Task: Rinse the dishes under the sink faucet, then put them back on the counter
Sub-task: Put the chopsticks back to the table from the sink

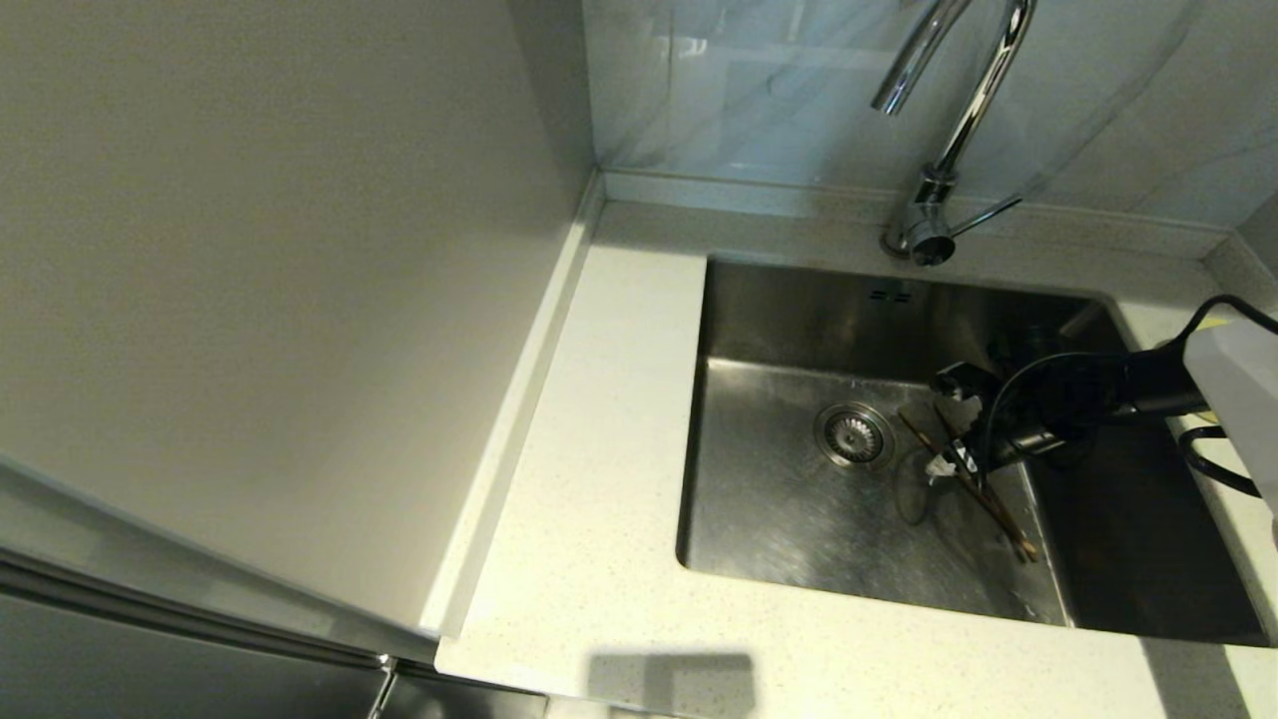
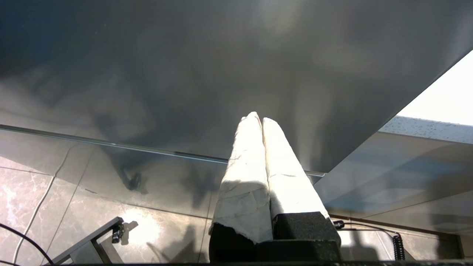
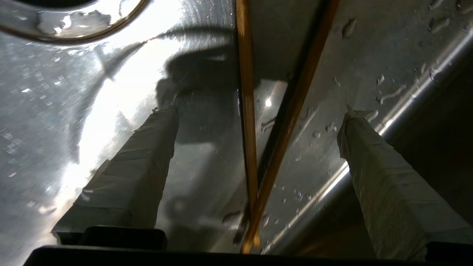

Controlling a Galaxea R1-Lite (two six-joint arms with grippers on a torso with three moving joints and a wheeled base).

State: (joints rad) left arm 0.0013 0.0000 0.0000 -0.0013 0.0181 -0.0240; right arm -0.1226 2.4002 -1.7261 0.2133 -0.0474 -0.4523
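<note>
In the head view, the right gripper (image 1: 947, 424) reaches down into the square brushed stainless-steel sink (image 1: 799, 499), over the thin brown wooden chopsticks (image 1: 983, 491) lying on the basin floor right of the round strainer drain (image 1: 855, 434), below the tall chrome gooseneck faucet (image 1: 949, 130). The left wrist view shows the left gripper (image 2: 257, 120) parked beside a dark cabinet panel (image 2: 184, 74), jaws together. In the right wrist view, the taped fingers (image 3: 144, 166) stand wide apart, either side of the chopsticks, not touching them.

the right arm reaches in from the right side of the head view, its black forearm angled downward and trailing a looped black cable. the right gripper (image 1: 949, 424) points down, its two tape-wrapped fingers (image 3: 147, 162) spread wide apart and holding nothing. the fingertips look close to the surface below, though contact is hard to judge. the left gripper (image 2: 260, 120) is parked out of the head view, wrapped fingers pressed together.
</note>
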